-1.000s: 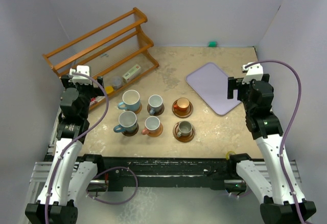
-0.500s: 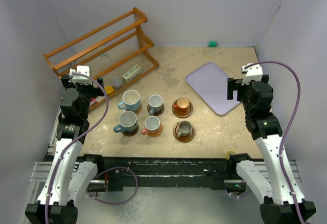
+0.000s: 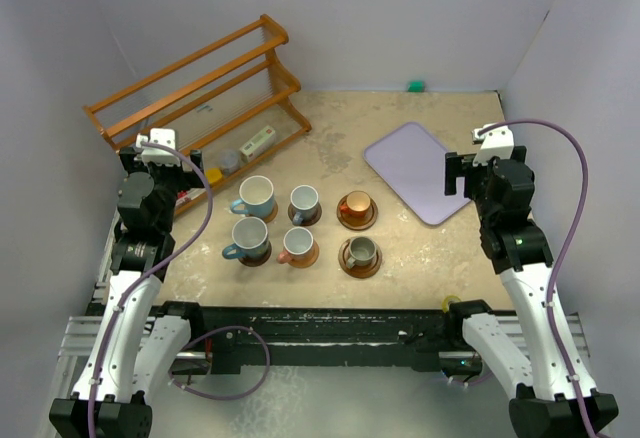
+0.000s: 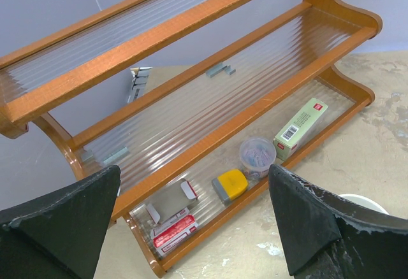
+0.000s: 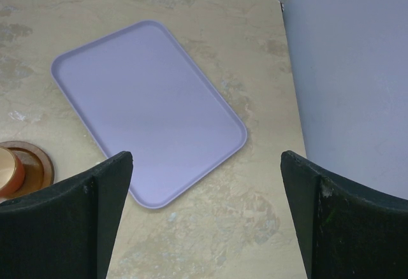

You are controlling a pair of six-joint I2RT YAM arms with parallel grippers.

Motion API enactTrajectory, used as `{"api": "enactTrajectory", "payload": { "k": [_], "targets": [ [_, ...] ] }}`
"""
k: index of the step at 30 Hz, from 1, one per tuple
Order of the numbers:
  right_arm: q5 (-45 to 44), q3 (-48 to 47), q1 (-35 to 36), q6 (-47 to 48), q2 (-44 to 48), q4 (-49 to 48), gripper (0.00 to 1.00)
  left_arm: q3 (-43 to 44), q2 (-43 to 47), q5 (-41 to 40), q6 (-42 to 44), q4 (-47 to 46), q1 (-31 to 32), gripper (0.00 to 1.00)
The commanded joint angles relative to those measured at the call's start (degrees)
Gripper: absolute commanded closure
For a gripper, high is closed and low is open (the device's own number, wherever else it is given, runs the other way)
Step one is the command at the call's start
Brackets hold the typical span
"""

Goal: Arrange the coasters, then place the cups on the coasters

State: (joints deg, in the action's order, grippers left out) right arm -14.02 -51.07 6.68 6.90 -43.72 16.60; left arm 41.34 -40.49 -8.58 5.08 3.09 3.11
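Note:
Several cups stand in two rows mid-table, each on its own round wooden coaster. The back row holds a light blue cup [image 3: 256, 197], a small grey-blue cup [image 3: 304, 201] and an orange cup [image 3: 354, 207], whose coaster [image 3: 373, 220] shows as a dark ring. In front are a grey-blue cup [image 3: 249, 240], a pink cup [image 3: 296, 244] and a grey-olive cup [image 3: 361, 252]. My left gripper [image 4: 194, 171] is open and empty, drawn back at the left and facing the rack. My right gripper [image 5: 207, 158] is open and empty over the tray's near corner. The orange cup [image 5: 6, 171] and its coaster [image 5: 38, 167] show at that view's left edge.
A wooden three-shelf rack [image 3: 200, 88] stands at the back left, with a yellow item [image 4: 229, 185], a clip tub [image 4: 257, 155] and small boxes on its lowest shelf. A lavender tray [image 3: 415, 168] lies at the right. A small green object [image 3: 415, 86] sits by the back wall.

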Motion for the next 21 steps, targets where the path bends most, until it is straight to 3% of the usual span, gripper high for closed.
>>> {"api": "enactTrajectory", "payload": {
  "k": [1, 21],
  "targets": [
    [-0.6, 0.1, -0.4, 0.5, 0.9, -2.4, 0.00, -0.3, 0.7, 0.1, -0.2, -2.4, -0.3, 0.05],
    [-0.5, 0.2, -0.3, 0.6, 1.0, -2.5, 0.00, -0.6, 0.7, -0.5, -0.1, -2.9, -0.3, 0.04]
  ]
}}
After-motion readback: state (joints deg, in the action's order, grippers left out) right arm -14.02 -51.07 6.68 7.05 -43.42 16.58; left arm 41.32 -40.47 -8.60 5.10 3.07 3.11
